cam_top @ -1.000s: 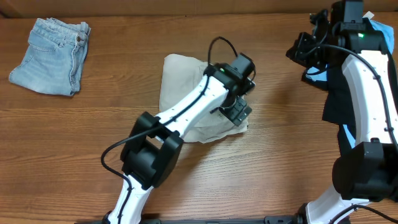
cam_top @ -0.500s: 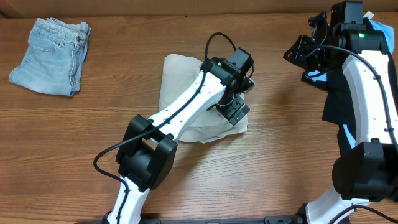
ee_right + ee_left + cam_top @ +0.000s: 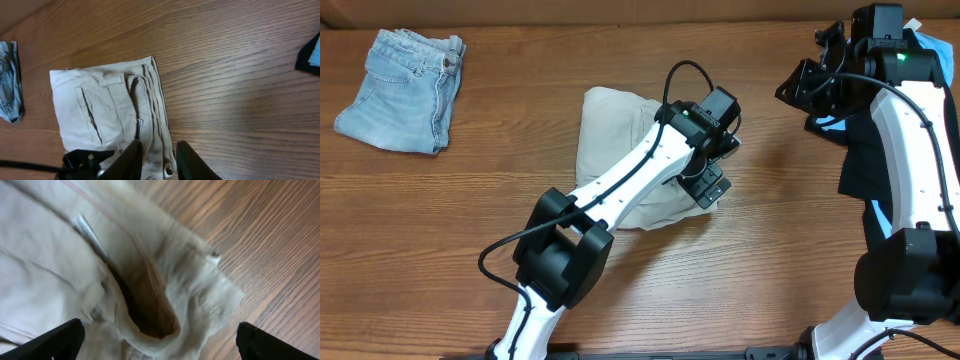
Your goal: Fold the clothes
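1. Item: left gripper (image 3: pixel 160 344). Jaws spread wide and empty, hanging just over a gaping corner of the khaki shorts (image 3: pixel 610 130).
2. Item: right gripper (image 3: pixel 157 159). Fingers narrowly parted with nothing between them. It is raised at the far right, well apart from the khaki shorts.
3. Item: khaki shorts. Folded into a compact block mid-table (image 3: pixel 770 260), pocket side up. The layers open at the corner under the left gripper.
4. Hazard: a pinch at that corner would likely catch only the top layer, and lifting would then peel the fold apart.
5. Hazard: pressing down could drag the block askew across the wood.
6. Nearby: denim shorts (image 3: pixel 405 90), far left. Black and blue garments (image 3: pixel 855 170), under the right arm.
7. Containers: none in view. The cloth mouth appears empty.
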